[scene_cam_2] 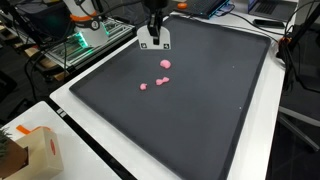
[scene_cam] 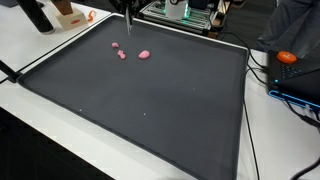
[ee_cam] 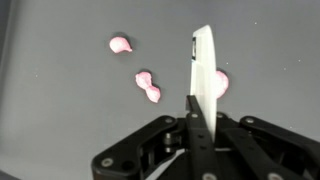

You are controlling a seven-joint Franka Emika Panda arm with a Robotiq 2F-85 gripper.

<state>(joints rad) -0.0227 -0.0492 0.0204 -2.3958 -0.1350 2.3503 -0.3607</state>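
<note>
My gripper is shut on a flat white blade-like piece that stands upright between the jaws. It hangs over the far part of a dark mat; the gripper shows in both exterior views. Three small pink lumps lie on the mat just below the blade. One is off to the left, a two-lobed one sits in the middle, and the third is half hidden behind the blade. The same lumps appear in the exterior views.
The mat lies on a white table. An orange object and a black device with cables sit beside the mat. A cardboard box stands at a table corner, and electronics with green lights lie beyond the mat.
</note>
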